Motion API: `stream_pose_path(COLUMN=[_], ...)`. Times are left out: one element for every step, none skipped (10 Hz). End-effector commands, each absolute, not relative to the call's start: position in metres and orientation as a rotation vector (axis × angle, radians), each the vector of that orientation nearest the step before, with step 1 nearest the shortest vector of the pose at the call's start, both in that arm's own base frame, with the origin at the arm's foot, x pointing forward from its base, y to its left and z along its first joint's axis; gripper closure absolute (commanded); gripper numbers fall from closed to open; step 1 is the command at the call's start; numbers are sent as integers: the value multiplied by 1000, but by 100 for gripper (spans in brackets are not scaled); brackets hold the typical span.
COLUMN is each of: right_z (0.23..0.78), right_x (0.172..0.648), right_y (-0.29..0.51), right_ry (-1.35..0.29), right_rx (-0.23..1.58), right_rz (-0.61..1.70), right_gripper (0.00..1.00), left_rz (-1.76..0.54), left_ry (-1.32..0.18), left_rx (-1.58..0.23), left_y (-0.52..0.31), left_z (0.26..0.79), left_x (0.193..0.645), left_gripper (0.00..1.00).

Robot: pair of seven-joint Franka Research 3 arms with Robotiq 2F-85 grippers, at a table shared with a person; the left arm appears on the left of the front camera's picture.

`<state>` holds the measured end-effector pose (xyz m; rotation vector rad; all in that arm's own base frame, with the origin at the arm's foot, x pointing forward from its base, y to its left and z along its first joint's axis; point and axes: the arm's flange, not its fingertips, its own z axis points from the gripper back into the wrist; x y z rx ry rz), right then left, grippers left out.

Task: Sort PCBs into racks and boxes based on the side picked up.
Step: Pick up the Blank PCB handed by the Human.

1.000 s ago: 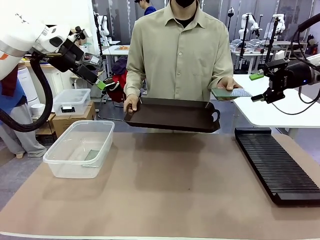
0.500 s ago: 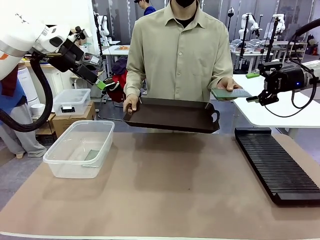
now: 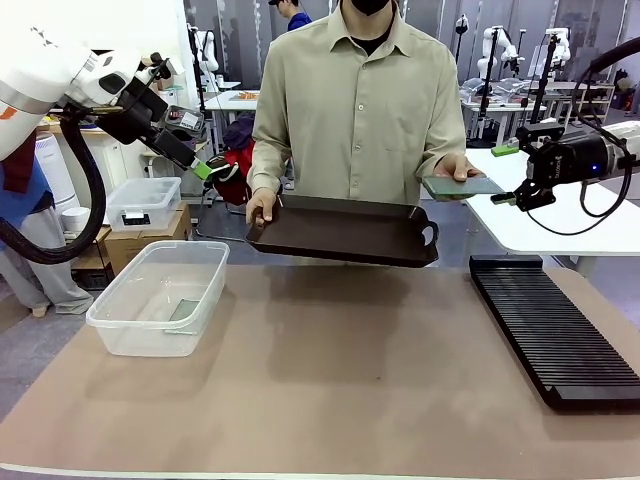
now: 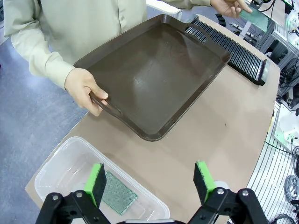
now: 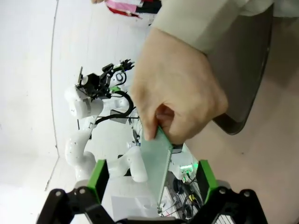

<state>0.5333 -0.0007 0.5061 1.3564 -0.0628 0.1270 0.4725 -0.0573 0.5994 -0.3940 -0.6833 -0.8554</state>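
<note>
— Two tools are spread wide, and nothing is held by either. On the right tool (image 5: 152,179) the green pads (image 5: 99,173) are set either side of a PCB (image 5: 157,161), which is offered between them and touched by neither.
— By what is that board carried?
— It is pinched at its upper end by the person's hand (image 5: 180,98), in the middle of the right wrist view. A thumb or finger could be nipped if the jaws were closed too high on the board.
— And lower down?
— The board is tilted a little between the pads, so an uneven grip could be got. It might then twist, or be dropped once it is let go by the hand. Lower in the front view are the brown tray (image 3: 340,238) and the counter (image 3: 350,400), with the black rack (image 3: 555,335) at lower right.
— What of the left tool (image 4: 149,183)?
— It is held high above the clear box (image 4: 51,165), at the lower left of its own view. A second PCB (image 4: 115,198) lies flat on the bottom of that box. Should the picked side be misjudged, the offered board could be sent there when the rack was meant.
</note>
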Motion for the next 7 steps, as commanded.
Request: stream_pose_path(right_z=[502,499,496,497,496,496,496], right_x=[536,536,536,534,535,535,536], right_y=[5,8,5,5,6,6,4], right_ry=[-73,-65,-74,-72,-78,-76,-65], right_rx=[1416,1435,1488,1474,1480,1486,1488], right_rz=[183,196,275,245,243,236,231], right_gripper=[0,0,14,59,73,100,100], left_rz=[-855,-855,-855,-855,-855,-855,-855], left_ry=[-685,-685,-685,-685,-685,-685,-685], left_rx=[-392,-392,-392,-392,-392,-392,-392], left_y=[-57,-57,-57,-57,-57,-57,-57], left_z=[600,600,600,600,600,600,600], left_x=[474,474,474,474,474,474,474], left_gripper=[0,0,0,0,0,0,0])
